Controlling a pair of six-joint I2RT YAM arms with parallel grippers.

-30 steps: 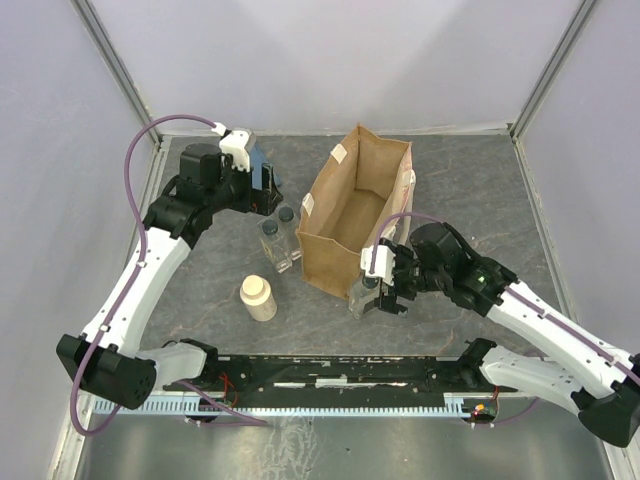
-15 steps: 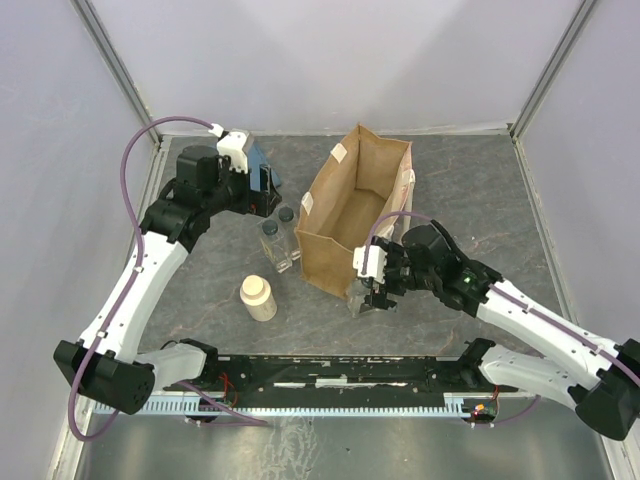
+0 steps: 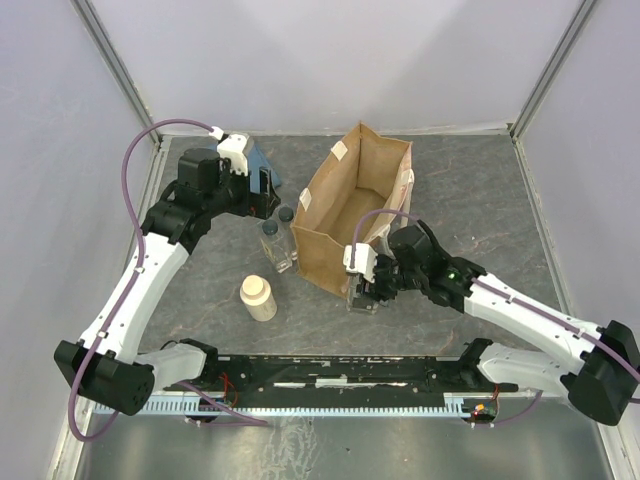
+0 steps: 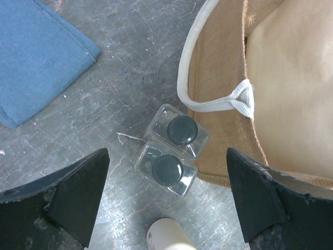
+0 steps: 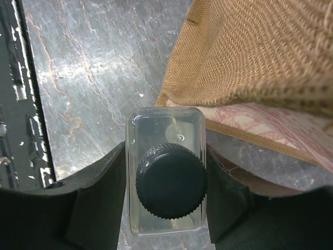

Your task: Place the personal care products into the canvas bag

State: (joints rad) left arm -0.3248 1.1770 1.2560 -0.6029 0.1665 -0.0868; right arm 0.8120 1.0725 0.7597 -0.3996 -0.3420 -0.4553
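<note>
From the wrist alone, right end effector (image 5: 166, 179) clasps a square bottle (image 5: 166, 164).

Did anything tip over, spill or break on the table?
No, nothing stands out. The canvas bag stands upright and open. The two clear bottles and the cream bottle beside it are upright, with no spill showing. The third clear bottle stands capped between the right gripper's fingers.
</note>
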